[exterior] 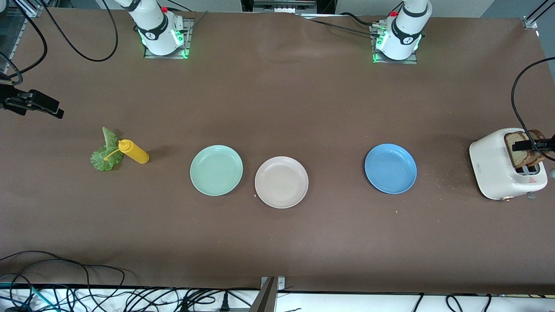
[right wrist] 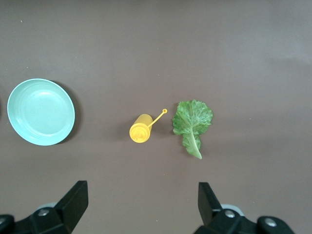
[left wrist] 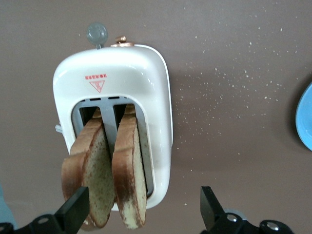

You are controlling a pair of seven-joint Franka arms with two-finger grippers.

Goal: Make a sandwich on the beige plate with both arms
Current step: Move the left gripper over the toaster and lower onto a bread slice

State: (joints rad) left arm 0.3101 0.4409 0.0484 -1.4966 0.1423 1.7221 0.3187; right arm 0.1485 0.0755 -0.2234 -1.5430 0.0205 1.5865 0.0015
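Left claw [left wrist: 141, 214] wide over bread slices [left wrist: 105, 178] in toaster [left wrist: 122, 78]; right claw [right wrist: 141, 207] wide over lettuce leaf [right wrist: 191, 122].

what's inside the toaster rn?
Two slices of brown bread stand in the slots of the white toaster, one per slot, their upper parts sticking out. Their lower ends are hidden down in the slots, so whether anything else is in there can't be seen.

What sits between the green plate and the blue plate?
The beige plate, beside the green plate; then bare tabletop up to the blue plate. The front view shows it.
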